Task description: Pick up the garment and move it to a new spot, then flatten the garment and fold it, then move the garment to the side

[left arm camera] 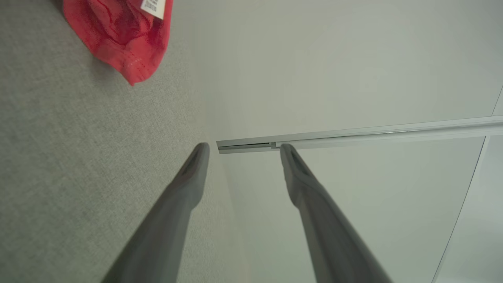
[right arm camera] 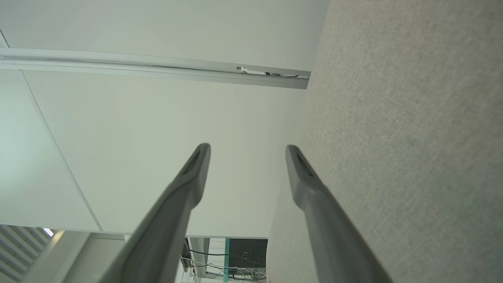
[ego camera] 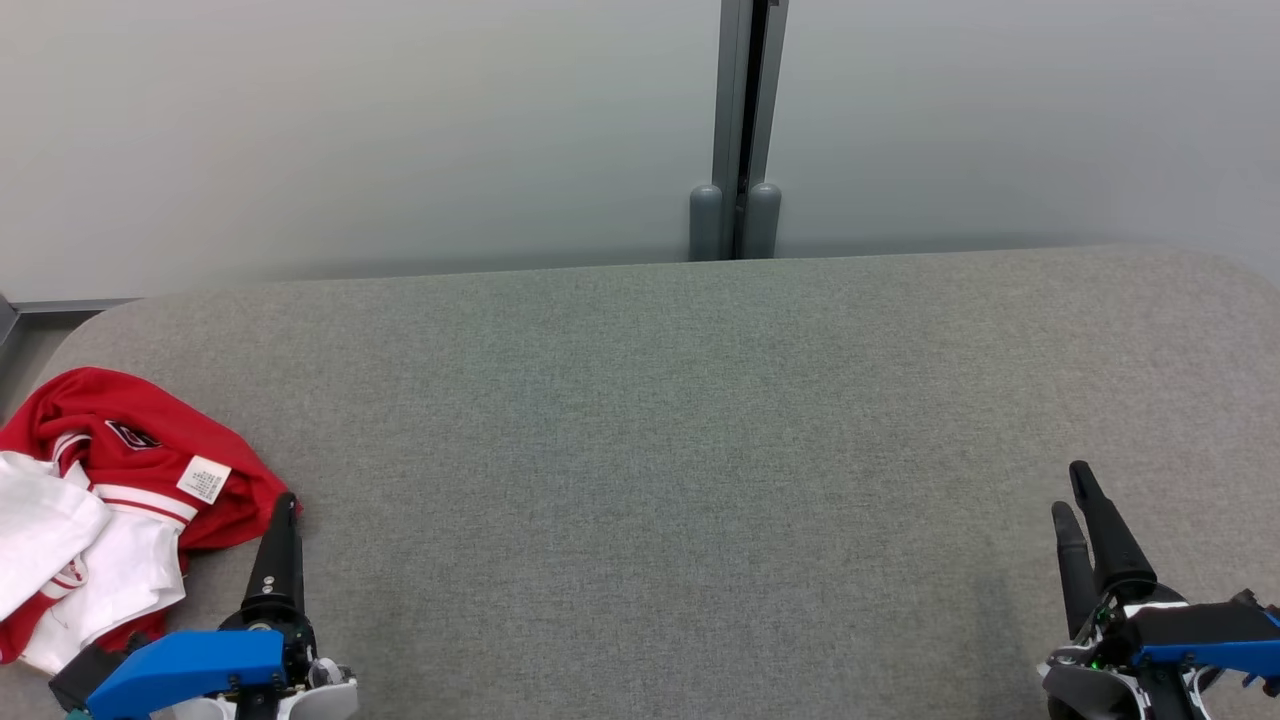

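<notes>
You're seeing the garment (ego camera: 120, 470) lying bunched at the far-left edge of the tabletop (ego camera: 650, 450). L claw (left arm camera: 241, 147) is sitting just right of its red hem, not touching, fingers spread, gripping nothing. R claw (ego camera: 1070, 490) is hovering well apart at right, likewise spread & empty.

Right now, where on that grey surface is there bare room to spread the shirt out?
The grey fabric surface is bare from the left gripper across to the right gripper, and back to the wall. Only the near left corner is crowded: the crumpled red and white garment lies there, beside the left gripper.
</notes>
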Controlling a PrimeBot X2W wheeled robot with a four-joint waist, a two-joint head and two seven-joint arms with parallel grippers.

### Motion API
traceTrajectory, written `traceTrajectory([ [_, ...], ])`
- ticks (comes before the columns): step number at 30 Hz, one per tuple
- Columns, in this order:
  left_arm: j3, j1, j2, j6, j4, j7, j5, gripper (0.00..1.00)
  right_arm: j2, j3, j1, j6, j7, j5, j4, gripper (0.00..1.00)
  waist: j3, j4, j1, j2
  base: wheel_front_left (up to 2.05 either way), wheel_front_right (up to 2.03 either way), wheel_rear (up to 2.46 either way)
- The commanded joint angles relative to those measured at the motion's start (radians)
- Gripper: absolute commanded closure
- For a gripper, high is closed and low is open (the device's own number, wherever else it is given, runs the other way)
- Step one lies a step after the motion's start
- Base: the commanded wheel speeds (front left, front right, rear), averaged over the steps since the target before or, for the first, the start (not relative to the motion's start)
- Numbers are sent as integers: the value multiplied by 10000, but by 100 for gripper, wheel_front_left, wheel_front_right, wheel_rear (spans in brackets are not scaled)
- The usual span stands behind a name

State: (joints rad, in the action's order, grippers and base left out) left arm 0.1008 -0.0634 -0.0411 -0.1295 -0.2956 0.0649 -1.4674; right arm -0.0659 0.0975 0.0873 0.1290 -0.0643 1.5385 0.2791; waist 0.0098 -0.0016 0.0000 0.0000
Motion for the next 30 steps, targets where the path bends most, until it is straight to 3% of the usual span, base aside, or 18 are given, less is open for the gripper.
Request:
traceTrajectory([
  [1, -40, -343, -69, 4, 158, -88, 352, 0, -167, -26, 144, 13, 79, -242, -184, 0, 8, -1, 0, 0, 0, 0, 0],
  [30, -1273, -715, -89, 707, 23, -1263, 5838, 0, -773, -711, 239, 18, 1257, -5233, 7, 0, 261, -8, 0, 0, 0, 0, 0],
])
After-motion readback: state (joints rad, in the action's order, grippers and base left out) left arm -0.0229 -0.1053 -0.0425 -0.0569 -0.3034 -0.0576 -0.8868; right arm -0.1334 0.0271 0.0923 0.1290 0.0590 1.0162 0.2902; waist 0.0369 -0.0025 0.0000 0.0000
